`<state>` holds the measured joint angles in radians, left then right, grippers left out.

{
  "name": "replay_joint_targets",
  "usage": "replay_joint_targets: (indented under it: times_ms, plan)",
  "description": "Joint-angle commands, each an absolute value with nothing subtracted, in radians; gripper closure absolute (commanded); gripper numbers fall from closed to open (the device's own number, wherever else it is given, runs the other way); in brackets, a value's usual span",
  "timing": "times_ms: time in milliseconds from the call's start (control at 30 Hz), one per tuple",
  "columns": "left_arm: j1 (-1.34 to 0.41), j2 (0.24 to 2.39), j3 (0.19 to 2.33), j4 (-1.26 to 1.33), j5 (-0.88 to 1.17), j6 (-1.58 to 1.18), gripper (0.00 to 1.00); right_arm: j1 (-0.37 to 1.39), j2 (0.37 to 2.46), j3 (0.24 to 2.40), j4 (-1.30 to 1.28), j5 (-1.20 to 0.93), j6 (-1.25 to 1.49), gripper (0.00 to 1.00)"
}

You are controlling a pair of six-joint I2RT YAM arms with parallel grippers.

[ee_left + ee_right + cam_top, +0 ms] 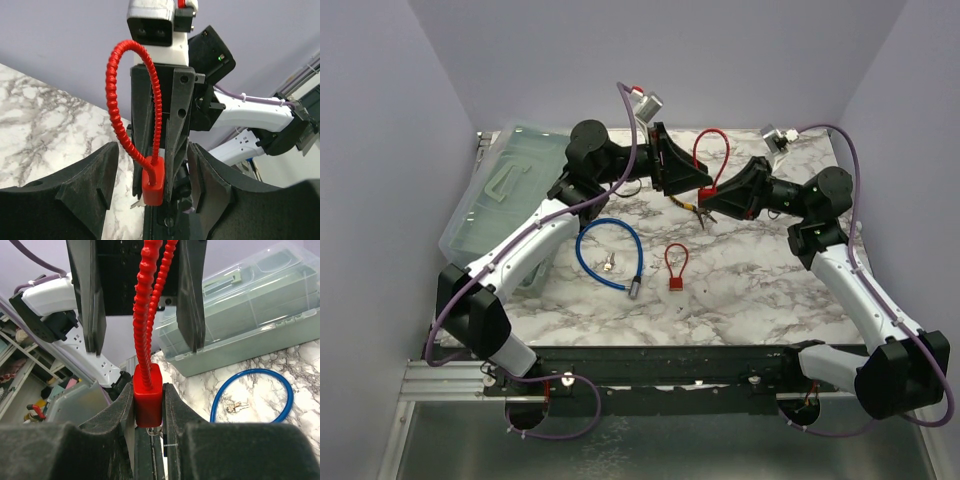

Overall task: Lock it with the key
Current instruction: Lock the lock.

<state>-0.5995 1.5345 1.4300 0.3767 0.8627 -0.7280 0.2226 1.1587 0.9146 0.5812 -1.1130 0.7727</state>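
Observation:
A red cable lock [709,150] is held in the air above the back of the table. My right gripper [718,196] is shut on its red body [148,399], the ribbed loop [145,305] rising between the jaws. A key ring [156,431] shows just under the body, and keys [703,213] hang below it. My left gripper [672,172] is open. Its fingers [85,187] stand wide on either side of the lock body [153,181] without touching it. A key tip [137,203] sticks out beside the body.
A blue cable lock [608,252] with keys [610,263] inside its loop lies left of centre on the marble table [750,290]. A small red lock [675,268] lies at the centre. A clear plastic box [510,190] stands at the back left.

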Motion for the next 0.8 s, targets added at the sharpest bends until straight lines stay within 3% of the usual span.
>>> replay_joint_targets:
  times_ms: [0, 133, 300, 500, 600, 700, 767]
  plan:
    - [-0.628, 1.562, 1.461, 0.347, 0.869, -0.707, 0.39, 0.225, 1.162, 0.912, 0.583, -1.147, 0.755, 1.00]
    - [-0.637, 1.584, 1.485, 0.329, 0.866, -0.706, 0.42, 0.227, 1.156, 0.907, 0.572, -1.150, 0.751, 1.00]
    - [-0.645, 1.599, 1.502, 0.320, 0.874, -0.706, 0.53, 0.232, 1.150, 0.893, 0.563, -1.148, 0.745, 1.00]
    - [-0.650, 1.616, 1.516, 0.318, 0.892, -0.708, 0.84, 0.234, 1.144, 0.887, 0.557, -1.148, 0.741, 0.98]
    - [-0.651, 1.618, 1.519, 0.318, 0.916, -0.716, 1.00, 0.235, 1.144, 0.898, 0.554, -1.149, 0.740, 0.84]
    - [-0.649, 1.621, 1.521, 0.315, 0.941, -0.727, 1.00, 0.235, 1.148, 0.912, 0.538, -1.159, 0.750, 0.54]
    - [-0.649, 1.622, 1.523, 0.312, 0.963, -0.731, 1.00, 0.235, 1.153, 0.927, 0.509, -1.180, 0.740, 0.41]
